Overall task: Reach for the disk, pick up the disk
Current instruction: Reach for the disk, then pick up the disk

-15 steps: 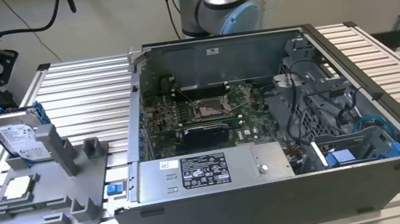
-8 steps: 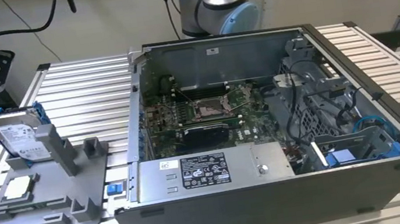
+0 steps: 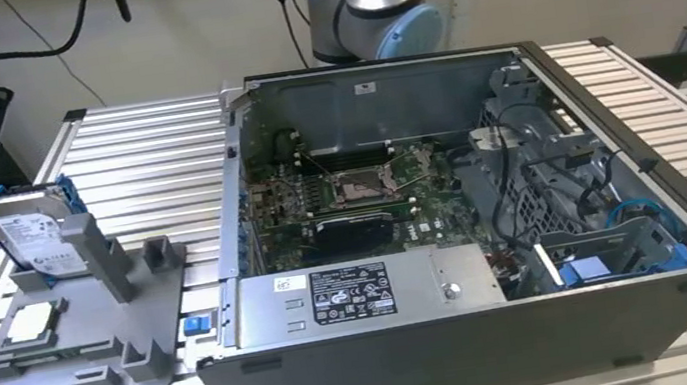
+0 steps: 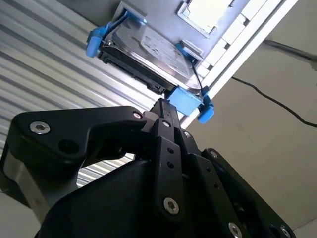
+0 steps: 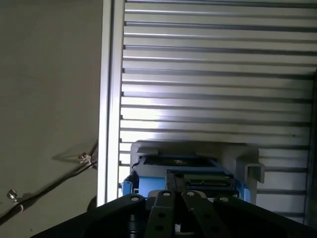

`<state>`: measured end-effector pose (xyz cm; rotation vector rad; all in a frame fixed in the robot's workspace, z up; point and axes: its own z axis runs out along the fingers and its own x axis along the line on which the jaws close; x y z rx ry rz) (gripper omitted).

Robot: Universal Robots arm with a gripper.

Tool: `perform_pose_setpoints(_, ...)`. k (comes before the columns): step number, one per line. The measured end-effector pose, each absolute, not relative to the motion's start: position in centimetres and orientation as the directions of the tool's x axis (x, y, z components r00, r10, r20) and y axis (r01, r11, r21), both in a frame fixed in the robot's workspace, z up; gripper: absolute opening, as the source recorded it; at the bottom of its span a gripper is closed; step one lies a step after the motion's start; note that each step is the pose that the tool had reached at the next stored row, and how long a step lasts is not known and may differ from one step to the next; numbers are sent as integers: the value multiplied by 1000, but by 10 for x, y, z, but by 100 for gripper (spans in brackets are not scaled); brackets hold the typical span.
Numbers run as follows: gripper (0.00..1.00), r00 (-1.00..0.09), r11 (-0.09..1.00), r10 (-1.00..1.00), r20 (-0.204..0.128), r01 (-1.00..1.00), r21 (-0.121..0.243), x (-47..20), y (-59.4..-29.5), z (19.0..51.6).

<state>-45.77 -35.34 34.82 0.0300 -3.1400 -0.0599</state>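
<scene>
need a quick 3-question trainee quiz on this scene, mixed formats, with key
1. True or false: the disk lies inside the case.
2. The disk's side rails are: A) red B) blue C) green.
3. Name the thing nearest the gripper in the second wrist view.
Key: 1 false, it stands tilted on the grey fixture, at the exterior view's left of the case; 2 B; 3 the disk.
</scene>
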Motion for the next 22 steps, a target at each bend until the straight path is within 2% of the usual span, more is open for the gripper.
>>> perform_pose_setpoints(11, 0, -1000, 999, -19, 0, -19, 38, -468, -370, 347)
perform_pose_setpoints(22, 0, -1000, 999, -19, 1, -19, 38, -464, -372, 347)
